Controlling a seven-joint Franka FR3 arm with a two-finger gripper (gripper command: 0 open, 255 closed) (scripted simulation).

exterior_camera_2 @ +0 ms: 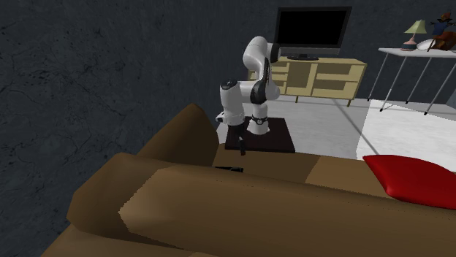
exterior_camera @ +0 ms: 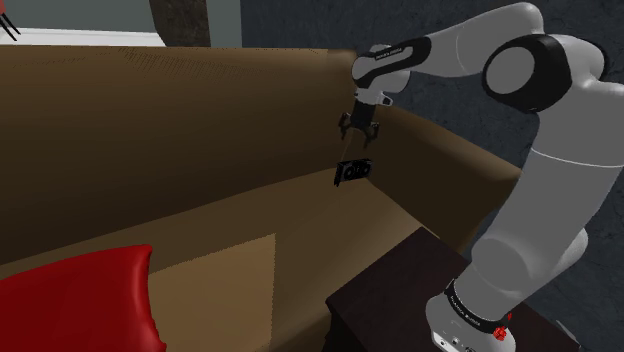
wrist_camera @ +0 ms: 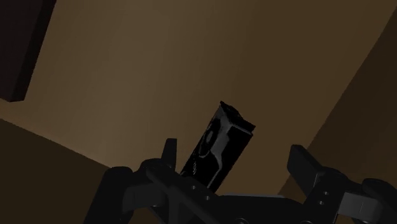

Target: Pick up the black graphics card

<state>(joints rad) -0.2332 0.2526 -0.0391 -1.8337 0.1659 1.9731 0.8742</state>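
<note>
End effector [exterior_camera: 358, 130] hangs with its two black fingers spread apart and pointing down, gripping nothing. In the wrist view the fingers [wrist_camera: 301, 167] stand wide on either side of the black graphics card [wrist_camera: 219, 145]. The card sits nearer one finger than the other, and neither finger clasps it. From the shoulder view the card lies just below the fingertips, with a strip of upholstery showing between them.

The card rests in the corner of a brown sofa [exterior_camera: 150, 140], where the seat meets the backrest and the armrest [exterior_camera: 450, 150]. It sits tilted, its fan side turned toward the shoulder camera.

The white arm [exterior_camera: 545, 160] bends over the armrest from the shoulder view's right. It is mounted on a dark stand [exterior_camera: 385, 290] just beside the sofa's end. A red cushion [exterior_camera: 85, 300] lies on the seat toward the shoulder view's lower left, well apart from the card.

The second exterior view looks over the sofa's back toward the robot. Beyond the robot a light wooden cabinet [exterior_camera_2: 321, 77] carries a black television [exterior_camera_2: 313, 28]. At that view's right stands a white desk [exterior_camera_2: 409, 50] with a small lamp [exterior_camera_2: 416, 29] on it. A dark mottled wall [exterior_camera_2: 88, 66] takes up that view's left.
</note>
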